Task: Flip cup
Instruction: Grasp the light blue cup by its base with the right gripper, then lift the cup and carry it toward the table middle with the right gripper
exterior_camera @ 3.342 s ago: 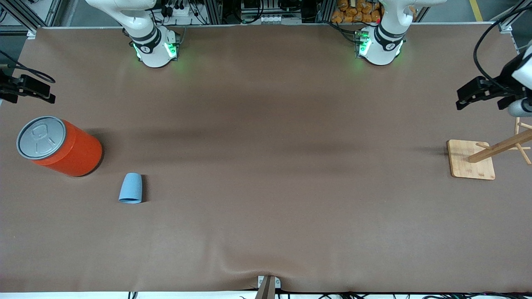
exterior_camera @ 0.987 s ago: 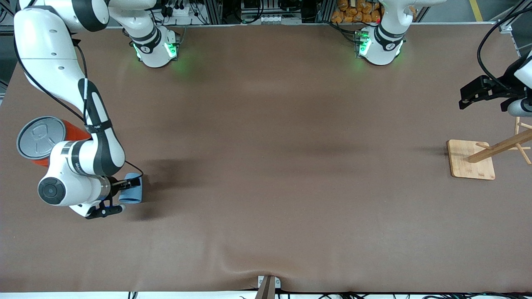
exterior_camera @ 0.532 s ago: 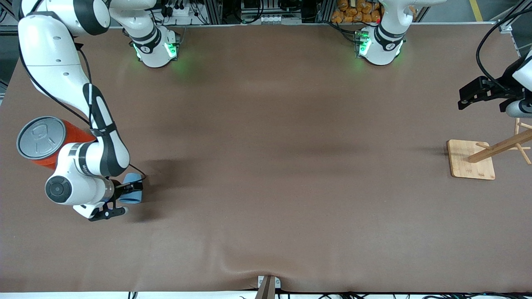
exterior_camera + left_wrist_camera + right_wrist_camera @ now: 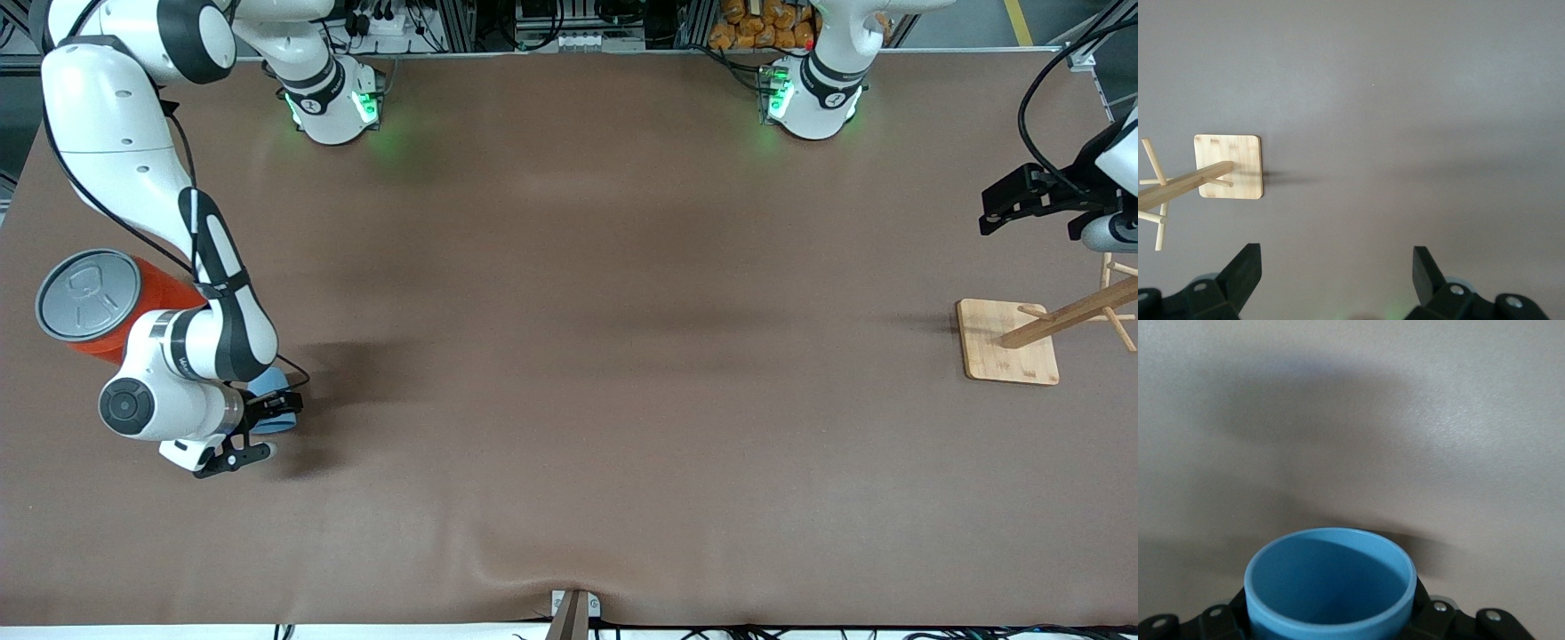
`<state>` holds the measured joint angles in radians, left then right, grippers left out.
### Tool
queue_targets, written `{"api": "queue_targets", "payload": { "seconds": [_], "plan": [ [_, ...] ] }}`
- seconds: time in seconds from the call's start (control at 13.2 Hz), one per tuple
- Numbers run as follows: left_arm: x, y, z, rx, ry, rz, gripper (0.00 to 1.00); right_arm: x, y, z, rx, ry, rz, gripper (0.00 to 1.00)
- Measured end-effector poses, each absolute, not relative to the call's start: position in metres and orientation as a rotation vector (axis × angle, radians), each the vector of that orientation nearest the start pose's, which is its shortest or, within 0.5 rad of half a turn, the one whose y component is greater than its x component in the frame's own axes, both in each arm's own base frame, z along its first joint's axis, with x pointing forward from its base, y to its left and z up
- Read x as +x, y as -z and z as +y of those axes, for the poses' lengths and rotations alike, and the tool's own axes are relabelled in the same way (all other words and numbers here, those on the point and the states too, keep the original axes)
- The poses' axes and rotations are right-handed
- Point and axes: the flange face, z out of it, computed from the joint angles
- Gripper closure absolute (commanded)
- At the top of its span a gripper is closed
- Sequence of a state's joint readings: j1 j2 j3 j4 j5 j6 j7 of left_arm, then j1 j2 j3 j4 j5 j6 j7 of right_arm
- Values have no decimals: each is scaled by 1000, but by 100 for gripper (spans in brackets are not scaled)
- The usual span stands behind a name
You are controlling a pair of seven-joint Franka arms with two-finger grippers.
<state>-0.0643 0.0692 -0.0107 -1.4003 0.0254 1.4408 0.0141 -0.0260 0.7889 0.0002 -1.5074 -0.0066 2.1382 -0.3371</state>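
Observation:
The small light-blue cup [image 4: 268, 384] is on its side, low over the table near the orange can, and I cannot tell if it still touches the table. My right gripper [image 4: 272, 412] is shut on the cup's body, a black finger on each side. In the right wrist view the cup [image 4: 1331, 587] shows its round open mouth and darker blue inside, facing back toward the hand's camera. My left gripper [image 4: 1022, 200] waits open and empty in the air at the left arm's end of the table; its two fingertips stand wide apart in the left wrist view [image 4: 1336, 267].
A large orange can [image 4: 173, 289] with a grey lid [image 4: 87, 293] lies beside the right arm's wrist, partly covered by it. A wooden rack on a square base [image 4: 1009, 342] stands at the left arm's end, also in the left wrist view [image 4: 1228, 167].
The right arm has come down from off the table edge to the cup and closed on it. In the last second hand and cup shifted slightly. The left arm has barely moved.

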Motion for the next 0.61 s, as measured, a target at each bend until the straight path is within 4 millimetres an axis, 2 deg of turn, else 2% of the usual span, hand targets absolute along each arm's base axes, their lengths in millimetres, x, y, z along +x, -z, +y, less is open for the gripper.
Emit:
{"api": "queue_targets", "payload": {
  "seconds": [0.15,0.38,0.61],
  "plan": [
    [561,-654,-39,-3113,-43,133,0,696,-190,-16,-3048,-234,-586,52],
    [561,-654,-38,-3113,-43,132,0,702,-212,-9,-2998,-185,-797,51],
    [561,-654,-38,-3113,-44,132,0,703,-223,20,-2863,-151,-1106,51]
  ]
}}
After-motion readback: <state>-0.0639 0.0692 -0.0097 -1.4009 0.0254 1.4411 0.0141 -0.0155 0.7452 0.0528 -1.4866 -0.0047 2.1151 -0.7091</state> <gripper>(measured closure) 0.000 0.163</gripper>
